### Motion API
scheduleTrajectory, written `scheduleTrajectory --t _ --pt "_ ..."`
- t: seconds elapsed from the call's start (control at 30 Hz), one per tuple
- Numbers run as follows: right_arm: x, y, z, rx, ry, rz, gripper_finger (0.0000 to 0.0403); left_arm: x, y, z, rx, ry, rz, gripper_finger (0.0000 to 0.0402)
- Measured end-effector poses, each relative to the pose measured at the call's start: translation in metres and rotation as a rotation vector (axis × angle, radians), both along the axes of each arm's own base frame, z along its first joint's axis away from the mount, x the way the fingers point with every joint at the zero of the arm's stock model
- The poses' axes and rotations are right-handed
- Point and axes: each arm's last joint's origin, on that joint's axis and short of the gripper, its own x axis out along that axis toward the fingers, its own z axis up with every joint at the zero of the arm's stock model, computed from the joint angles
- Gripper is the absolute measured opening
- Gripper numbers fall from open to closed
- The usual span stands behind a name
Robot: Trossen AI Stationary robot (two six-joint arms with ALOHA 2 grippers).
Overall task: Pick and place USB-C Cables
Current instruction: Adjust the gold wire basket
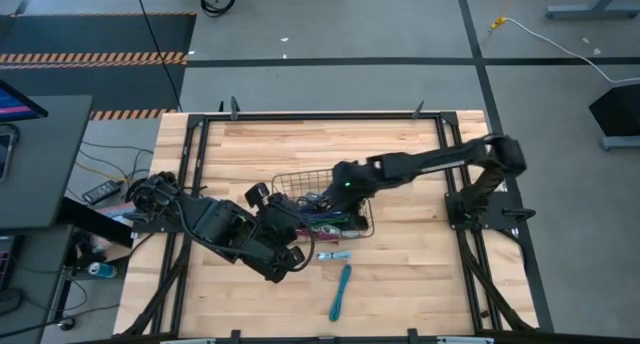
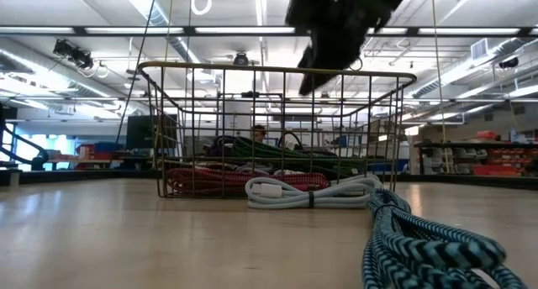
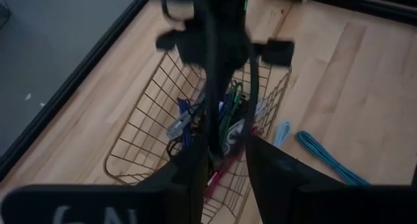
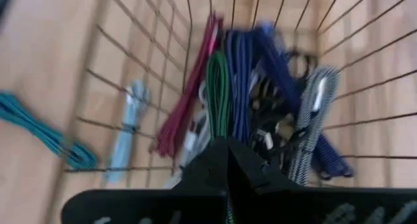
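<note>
No words, brands or numbers can be made out with certainty. The left gripper's (image 3: 225,165) housing carries pale lettering (cut off by the lower left edge of the left wrist view), and the right gripper's (image 4: 228,160) shows similar cropped marks.

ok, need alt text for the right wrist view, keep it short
The right claw, shut, hangs over the wire mesh basket, which holds bundled cables: maroon, green, blue-purple and a grey-silver braided one. Outside the basket wall, on the wooden table, lie a pale blue cable and a teal cable.
</note>
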Motion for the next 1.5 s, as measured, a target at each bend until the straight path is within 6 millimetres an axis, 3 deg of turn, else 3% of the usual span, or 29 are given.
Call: scheduleTrajectory --t 0.13,0.23,0.57,1.5 --pt "0.011 -0.004 -0.023 -0.015 0.044 0.022 0.0000 0.000 0.000 0.000 0.007 0.002 -0.006 0.0112" --pt "0.016 -0.007 -0.026 -0.042 0.020 0.037 0.0000 0.000 0.000 0.000 0.007 0.003 -0.005 0.0112" --pt "0.026 -0.040 -0.011 -0.132 -0.079 -0.029 0.0000 0.001 0.002 0.001 0.009 0.002 -0.001 0.0112" --pt "0.011 -0.113 -0.012 -0.310 -0.029 -0.197 0.0000 0.001 0.002 0.001 -0.002 -0.006 0.009 0.0112"
